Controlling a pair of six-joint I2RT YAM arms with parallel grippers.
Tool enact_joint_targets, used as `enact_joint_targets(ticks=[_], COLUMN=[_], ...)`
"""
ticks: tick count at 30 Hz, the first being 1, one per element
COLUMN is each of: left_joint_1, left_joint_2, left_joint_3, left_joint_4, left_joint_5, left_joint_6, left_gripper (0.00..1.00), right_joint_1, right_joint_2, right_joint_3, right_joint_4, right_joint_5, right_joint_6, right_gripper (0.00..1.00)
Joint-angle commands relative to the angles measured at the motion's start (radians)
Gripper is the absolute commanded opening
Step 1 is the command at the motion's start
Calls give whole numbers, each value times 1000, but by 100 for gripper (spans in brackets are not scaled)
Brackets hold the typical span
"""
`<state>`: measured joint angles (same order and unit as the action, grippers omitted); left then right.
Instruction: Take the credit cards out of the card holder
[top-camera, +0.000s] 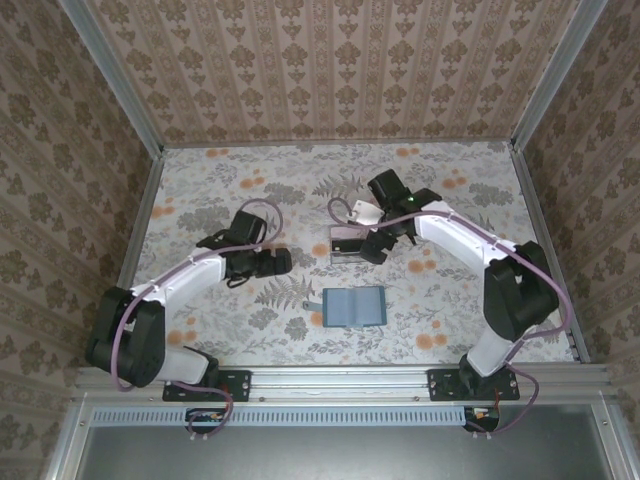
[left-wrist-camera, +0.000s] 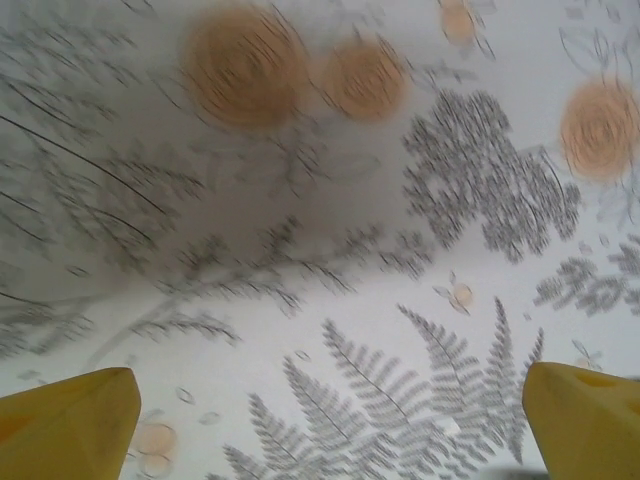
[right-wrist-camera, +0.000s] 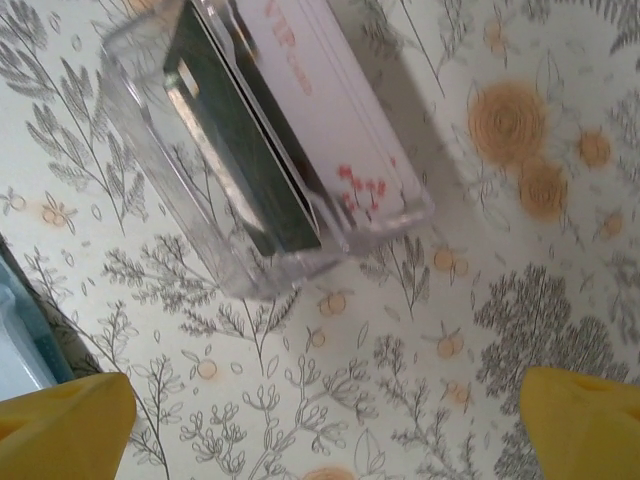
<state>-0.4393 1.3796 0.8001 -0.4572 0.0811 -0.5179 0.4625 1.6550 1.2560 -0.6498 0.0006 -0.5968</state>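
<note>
The card holder (top-camera: 354, 307) lies spread open on the floral table (top-camera: 200, 200), its two blue-grey panels side by side like an open book. It sits in the near middle of the table, between the two arms. A sliver of its blue edge (right-wrist-camera: 15, 340) shows at the left border of the right wrist view. Whether anything sits in its pockets cannot be told.

Just beyond the holder stands a clear plastic tray (top-camera: 348, 243). Seen from the right wrist, the tray (right-wrist-camera: 180, 190) is a see-through box with flat things standing on edge inside it. One is a dark card (right-wrist-camera: 240, 160). Leaning against it on the far side are the credit cards (right-wrist-camera: 330, 130), pale pinkish-white, with lettering at one end and a small red floral mark at the other. How many pale cards are stacked there cannot be told.

The right hand (top-camera: 376, 248) hangs beside the tray's right end. Its yellow fingertips (right-wrist-camera: 60, 425) are spread wide, with bare table between them and nothing gripped.

The left hand (top-camera: 272, 263) is well to the left of the tray. It is also spread wide, its fingertips (left-wrist-camera: 65, 425) over bare table, holding nothing.
</note>
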Motion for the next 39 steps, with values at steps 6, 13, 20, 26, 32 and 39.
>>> enact_joint_targets(ticks=[6, 13, 20, 26, 32, 39], left_joint_1=[155, 237, 329, 397, 413, 431], left_joint_2=[6, 16, -28, -48, -18, 117], left_joint_3=[49, 24, -116, -324, -368, -400], left_joint_4=[-11, 108, 429, 880, 1072, 1293], left_joint_5=[-199, -451, -462, -327, -267, -180], left_joint_6=[156, 282, 388, 440, 526, 528], left_gripper=[100, 100, 100, 100, 100, 100], right_joint_1=[-76, -226, -317, -372, -417, -423], right_joint_2=[-139, -207, -210, -216, -128, -125], right_joint_3=[-266, -484, -688, -799, -860, -858], right_joint_4=[351, 677, 1089, 1347, 1523, 1525], right_joint_5=[161, 249, 290, 244, 175, 162], right_joint_6=[326, 515, 572, 601, 637, 640], right_gripper=[100, 100, 100, 100, 100, 100])
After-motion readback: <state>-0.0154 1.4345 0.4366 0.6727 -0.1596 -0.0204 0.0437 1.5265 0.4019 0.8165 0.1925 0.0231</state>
